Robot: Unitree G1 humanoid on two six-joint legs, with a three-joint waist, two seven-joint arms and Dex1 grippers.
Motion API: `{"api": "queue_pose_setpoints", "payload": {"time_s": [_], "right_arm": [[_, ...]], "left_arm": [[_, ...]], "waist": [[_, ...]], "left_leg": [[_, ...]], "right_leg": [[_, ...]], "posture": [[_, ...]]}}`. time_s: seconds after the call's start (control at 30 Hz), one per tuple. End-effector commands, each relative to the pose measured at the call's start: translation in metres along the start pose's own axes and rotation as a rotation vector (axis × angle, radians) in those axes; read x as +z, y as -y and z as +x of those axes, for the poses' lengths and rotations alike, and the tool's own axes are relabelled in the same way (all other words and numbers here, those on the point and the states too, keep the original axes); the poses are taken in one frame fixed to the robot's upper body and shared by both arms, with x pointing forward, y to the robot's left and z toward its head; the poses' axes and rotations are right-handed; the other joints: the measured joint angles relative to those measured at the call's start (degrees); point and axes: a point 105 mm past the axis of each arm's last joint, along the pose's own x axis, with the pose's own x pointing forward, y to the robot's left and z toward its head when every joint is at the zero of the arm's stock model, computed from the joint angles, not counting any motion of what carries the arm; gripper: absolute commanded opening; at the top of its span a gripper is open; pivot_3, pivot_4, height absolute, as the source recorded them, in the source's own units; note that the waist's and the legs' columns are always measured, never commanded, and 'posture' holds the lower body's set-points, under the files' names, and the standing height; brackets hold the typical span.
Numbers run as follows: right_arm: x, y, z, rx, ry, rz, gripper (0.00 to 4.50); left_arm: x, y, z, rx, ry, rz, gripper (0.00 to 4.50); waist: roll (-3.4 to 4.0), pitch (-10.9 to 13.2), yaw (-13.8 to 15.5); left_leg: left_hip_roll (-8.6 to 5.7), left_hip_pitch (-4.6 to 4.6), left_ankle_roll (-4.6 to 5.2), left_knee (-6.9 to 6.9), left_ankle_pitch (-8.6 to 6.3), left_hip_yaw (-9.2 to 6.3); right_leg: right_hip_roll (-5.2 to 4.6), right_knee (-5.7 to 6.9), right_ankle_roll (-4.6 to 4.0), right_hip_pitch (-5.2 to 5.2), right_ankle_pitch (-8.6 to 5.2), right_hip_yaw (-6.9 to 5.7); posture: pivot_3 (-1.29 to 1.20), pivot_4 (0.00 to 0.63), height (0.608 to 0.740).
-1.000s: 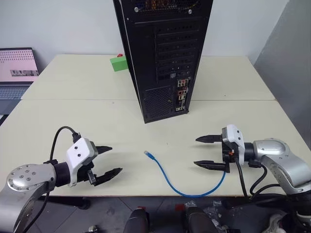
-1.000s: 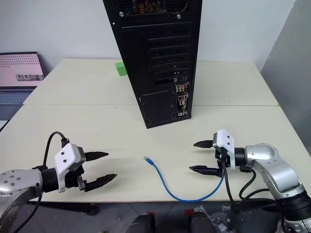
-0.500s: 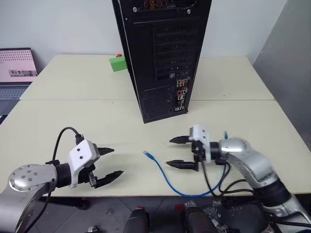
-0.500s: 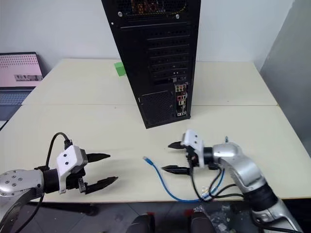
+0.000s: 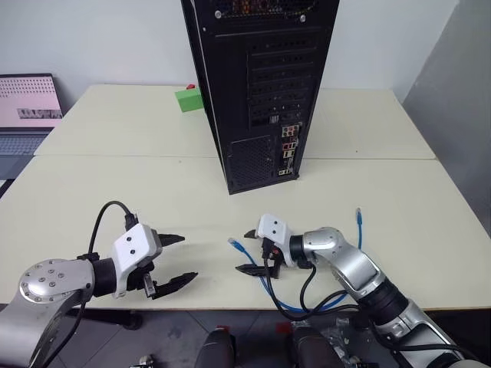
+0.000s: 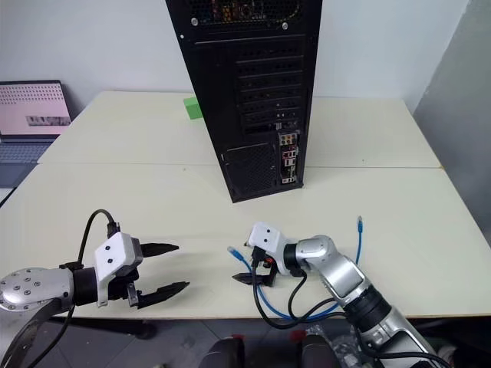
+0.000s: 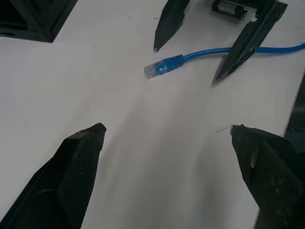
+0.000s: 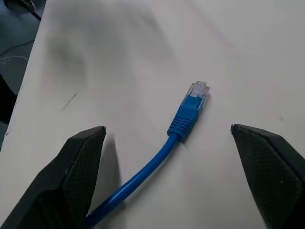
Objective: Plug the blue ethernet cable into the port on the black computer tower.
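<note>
- the computer tower (image 5: 257, 84) stands upright at the middle of the table (image 5: 115, 184), toward its far side, with its connector panel facing the robot.
- the port (image 5: 285, 144) seems to sit low on the right of that panel, though it is too small to be sure.
- a small block (image 5: 186, 100) lies on the table just left of the tower, and a laptop (image 5: 27, 115) stands off the table's far left edge.
- the ethernet cable (image 5: 257, 272) lies in front of the tower near the front edge; one plug (image 8: 196, 91) sits between the right gripper (image 5: 248, 251) fingers, the other (image 5: 358, 214) farther right.
- the left gripper (image 5: 176, 259) hovers left of the cable, apart from it.
</note>
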Motion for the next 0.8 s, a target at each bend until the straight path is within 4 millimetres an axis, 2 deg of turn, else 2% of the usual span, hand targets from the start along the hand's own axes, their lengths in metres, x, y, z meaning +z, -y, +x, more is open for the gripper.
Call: {"api": "queue_pose_setpoints", "payload": {"time_s": [0.03,0.17,0.4,0.43,0.6,0.8], "right_arm": [[0.002,0.0,-0.003,-0.014,-0.015,-0.06,3.96],[-0.002,0.003,0.0,-0.04,-0.047,-0.102,3.16],[-0.008,0.005,0.003,-0.065,-0.077,-0.159,1.46],[-0.007,0.006,0.004,-0.067,-0.078,-0.162,1.14],[-0.003,0.011,0.005,-0.079,-0.076,-0.18,0.09],[0.011,0.011,0.002,-0.059,-0.045,-0.272,0.07]], "left_arm": [[0.009,0.001,0.002,-0.003,0.025,0.034,4.5],[0.01,0.0,0.004,-0.002,0.034,0.036,4.5],[0.011,-0.005,0.006,0.008,0.038,0.038,4.5],[0.011,-0.006,0.006,0.01,0.039,0.038,4.5],[0.01,-0.008,0.006,0.019,0.035,0.04,4.5],[0.008,-0.012,0.007,0.027,0.029,0.019,4.5]], "waist": [[0.0,0.0,0.0],[0.0,0.0,0.0],[-0.01,-0.01,-0.01],[-0.01,-0.01,-0.01],[-0.02,-0.02,-0.02],[-0.02,-0.02,-0.02]], "left_leg": [[0.0,0.0,0.0,0.0,0.0,0.0],[0.0,0.0,0.0,0.0,0.0,0.0],[0.01,0.02,0.0,0.0,0.0,0.0],[0.01,0.03,0.0,0.0,0.0,0.0],[0.01,0.04,0.0,0.0,0.0,0.0],[0.01,0.04,0.0,0.0,0.0,-0.01]], "right_leg": [[0.0,0.0,0.0,0.0,0.0,0.0],[0.0,0.0,0.0,0.0,0.0,0.0],[0.01,0.01,0.0,0.01,0.0,0.0],[0.01,0.01,0.0,0.01,0.0,0.0],[0.01,0.02,0.0,0.02,0.0,0.0],[0.01,0.02,0.0,0.02,0.0,-0.01]], "posture": [[0.0,0.15,0.74],[0.0,0.15,0.74],[0.0,0.15,0.74],[0.0,0.15,0.74],[0.0,0.15,0.74],[0.0,0.15,0.74]]}}
